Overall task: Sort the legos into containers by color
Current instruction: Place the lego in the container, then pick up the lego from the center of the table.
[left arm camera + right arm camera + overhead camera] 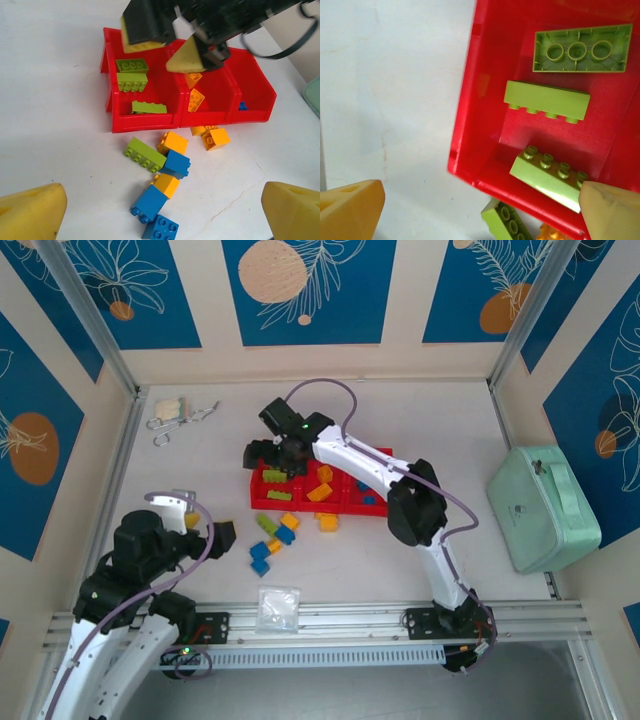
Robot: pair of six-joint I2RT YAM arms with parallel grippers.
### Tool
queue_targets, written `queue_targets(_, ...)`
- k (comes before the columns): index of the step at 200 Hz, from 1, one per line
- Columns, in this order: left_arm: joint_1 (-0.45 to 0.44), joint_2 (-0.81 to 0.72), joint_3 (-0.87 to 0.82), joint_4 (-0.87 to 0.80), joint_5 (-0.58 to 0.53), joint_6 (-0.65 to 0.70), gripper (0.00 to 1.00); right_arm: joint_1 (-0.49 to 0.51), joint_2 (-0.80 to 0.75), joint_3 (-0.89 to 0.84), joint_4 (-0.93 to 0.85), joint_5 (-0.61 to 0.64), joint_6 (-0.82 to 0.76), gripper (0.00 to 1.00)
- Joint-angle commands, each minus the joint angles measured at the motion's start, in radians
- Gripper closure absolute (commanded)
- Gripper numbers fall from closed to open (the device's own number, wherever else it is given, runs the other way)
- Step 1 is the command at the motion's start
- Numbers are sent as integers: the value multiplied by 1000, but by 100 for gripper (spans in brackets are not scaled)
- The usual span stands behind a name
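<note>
— The right gripper (164, 50) hangs with jaws wide, holding nothing. Right under it, 3 lime legos (547, 100) lie in the end compartment of the red tray (465, 125).
— And the loose ones?
— Further out, just ahead of the spread, empty left gripper (205, 520): a pile (165, 170) of studded green, orange and blue bricks. Light, hard, slick, I'd say; pinch across the flat sides.

White arm links (350, 452), black joints, lilac cables (320, 381), yellow end effector fingers (35, 210).
</note>
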Motion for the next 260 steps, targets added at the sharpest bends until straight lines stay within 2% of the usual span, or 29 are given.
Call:
queue_targets(1,-12,34,6,-9,-20,9,1,2,-160,-56,-7,-21,-44,1)
queue_targets(24,-15,133,17,-24,-20,-1,1,0,-318,-182,23,43,-90,1)
queue_targets(36,-20,247,49,-68,-50,-16,5,-10,-400,-261,30,83,-108,1)
queue_targets(65,-33,539,129,-170,-125,-92,10,-89,-564,-448,-1,80,-136,1)
queue_targets(88,-74,634,91,-90,-128,-246,10,-172,-703,-619,28,6,-152,1)
queue_targets(111,-174,667,81,-35,-260,-413,9,-276,-841,-754,42,-90,-194,1)
queue_targets(132,-225,732,98,-34,-356,-541,9,-372,-937,-824,31,-174,-253,1)
queue_targets(170,-335,975,240,-66,-418,-635,7,-466,-1018,-888,-2,-242,-361,1)
queue_targets(196,-356,1111,341,-67,-401,-658,7,-489,-1034,-929,16,-275,-379,1)
queue_targets(260,-349,1150,337,-44,-429,-702,13,-498,-1061,-972,30,-287,-387,1)
